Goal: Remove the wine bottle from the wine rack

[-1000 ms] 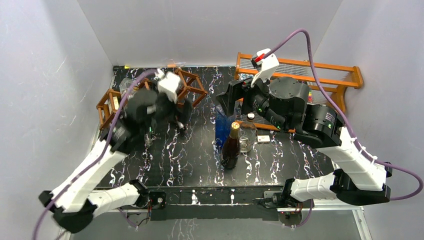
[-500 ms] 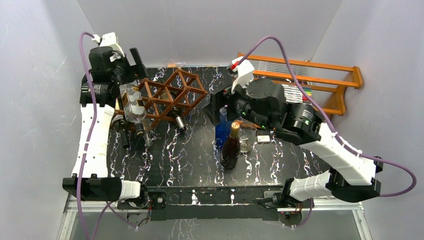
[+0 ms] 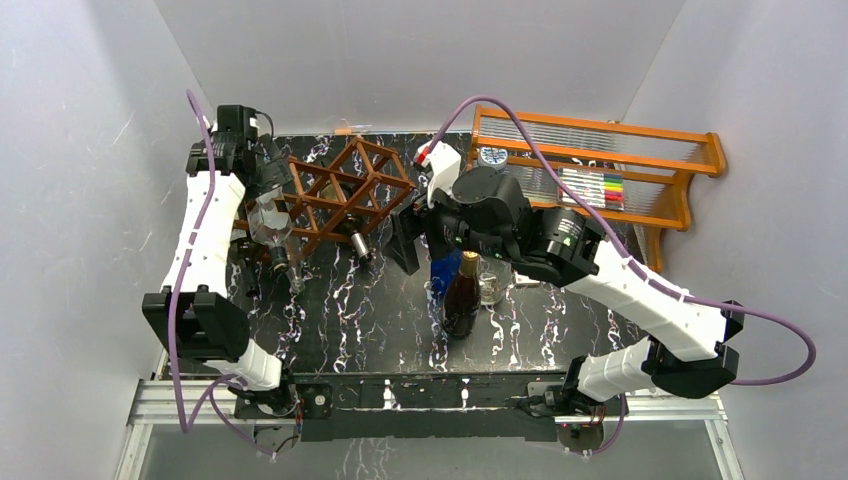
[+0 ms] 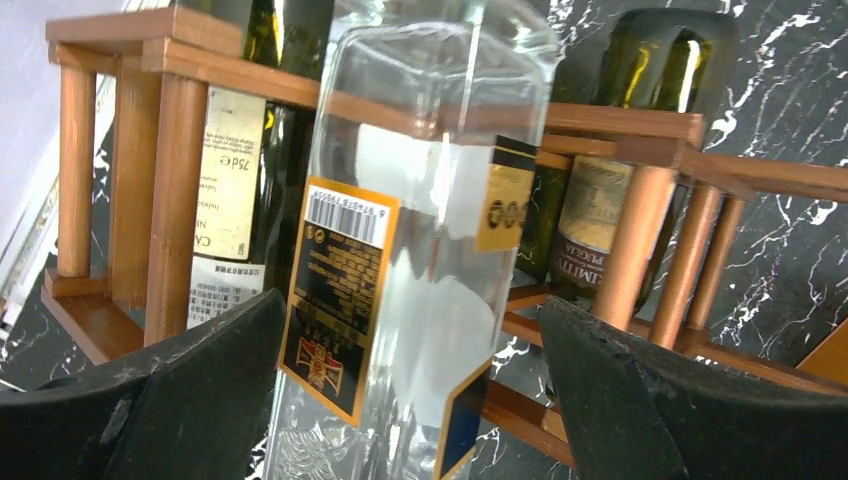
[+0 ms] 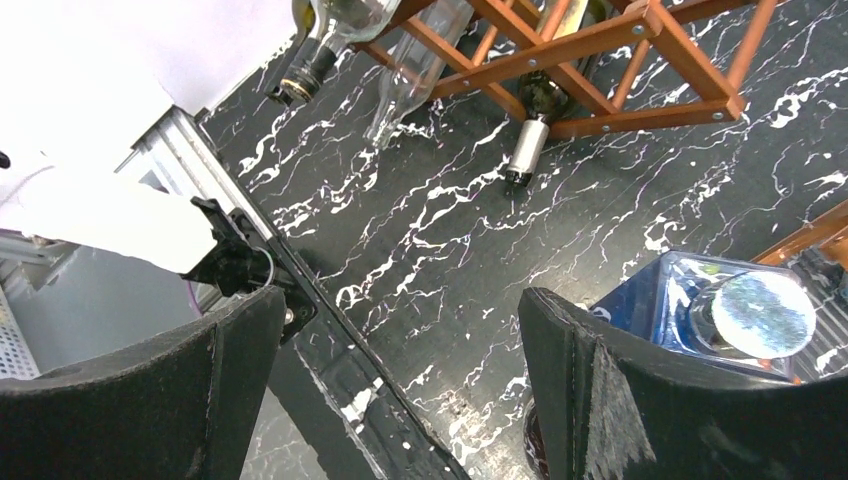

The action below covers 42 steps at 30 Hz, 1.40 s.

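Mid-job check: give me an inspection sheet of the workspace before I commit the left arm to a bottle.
Surface: black marbled table, no spill seen.
Job's things: wine rack at far left, bottles lying in its cells; clear bottle in it, not yet lifted out.
Clutter: dark bottle, blue bottle and glass vessel standing mid-table.
Grippers: left gripper open, fingers flanking the clear bottle with gaps; right gripper open, empty, above the table.
Cables: purple cable trailing from each wrist, no snag seen.
Surroundings: orange shelf unit at far right; plain walls.
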Available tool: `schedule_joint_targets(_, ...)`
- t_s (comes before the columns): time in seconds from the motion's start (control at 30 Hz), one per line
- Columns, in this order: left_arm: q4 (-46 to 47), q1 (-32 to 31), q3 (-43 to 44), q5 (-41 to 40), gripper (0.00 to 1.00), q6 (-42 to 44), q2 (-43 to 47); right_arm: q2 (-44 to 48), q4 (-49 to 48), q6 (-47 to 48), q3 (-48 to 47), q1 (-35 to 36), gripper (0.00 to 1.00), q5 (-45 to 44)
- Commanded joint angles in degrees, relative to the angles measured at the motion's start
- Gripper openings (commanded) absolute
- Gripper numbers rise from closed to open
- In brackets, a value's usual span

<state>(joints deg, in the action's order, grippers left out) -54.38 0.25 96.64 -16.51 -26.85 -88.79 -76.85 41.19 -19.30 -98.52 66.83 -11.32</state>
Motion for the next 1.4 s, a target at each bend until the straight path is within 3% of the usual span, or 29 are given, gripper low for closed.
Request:
schedule_joint_targets(0.0, -1.2, 1.7, -1.3, 1.5, 0.98, -2.1, 0.9, 1.6, -4.4, 1.0, 0.9, 0.2, 0.98, 1.5)
schedule_joint_targets(0.13, 1.1, 2.1, -5.1, 0.8, 0.98, -1.0, 2.7, 1.7, -4.4, 1.5, 1.2, 0.2, 0.98, 1.4)
schedule_joint_targets(0.33, 6.7, 5.5, -9.7, 8.5, 0.98, 3.9, 2.0, 2.2, -5.8, 1.0, 3.3, 0.2, 0.98, 1.4)
schedule_joint_targets(0.53, 9.3, 5.8, -13.0, 9.6, 0.98, 8.6, 2.3, 2.1, -7.3, 0.2, 4.0, 0.2, 0.98, 1.9)
schedule_joint_targets(0.6, 10.8, 5.8, -14.7, 9.0, 0.92, 8.6, 3.7, 1.8, -7.6, 0.1, 3.9, 0.2, 0.98, 2.2)
schedule_joint_targets(0.73, 13.2, 5.8, -13.5, 9.6, 0.57, 7.6, 6.8, 1.3, -7.1, 0.0, 3.7, 0.2, 0.98, 1.7)
schedule_joint_targets(0.77, 13.3, 5.9, -12.4, 10.3, 0.52, 6.8, 7.5, 1.1, -6.7, 0.0, 3.7, 0.2, 0.98, 1.2)
schedule_joint_targets(1.07, 16.0, 5.8, -9.3, 14.5, 0.32, 0.5, 14.6, -0.6, -4.9, 2.3, 1.6, 0.2, 0.98, -1.4)
schedule_joint_targets(1.13, 14.2, 5.8, -7.6, 16.8, 0.07, -1.1, 14.9, -1.2, -4.5, 3.8, 0.5, 0.2, 0.98, -0.7)
schedule_joint_targets(1.17, 13.8, 5.9, -7.0, 18.5, 0.02, -2.5, 15.4, -1.1, -4.9, 6.0, 0.8, 0.2, 0.98, 0.4)
schedule_joint_targets(1.37, 12.6, 5.8, -7.3, 29.3, 0.0, -13.7, 21.4, -0.8, -9.2, 17.0, 2.4, 0.6, 0.98, 9.1)
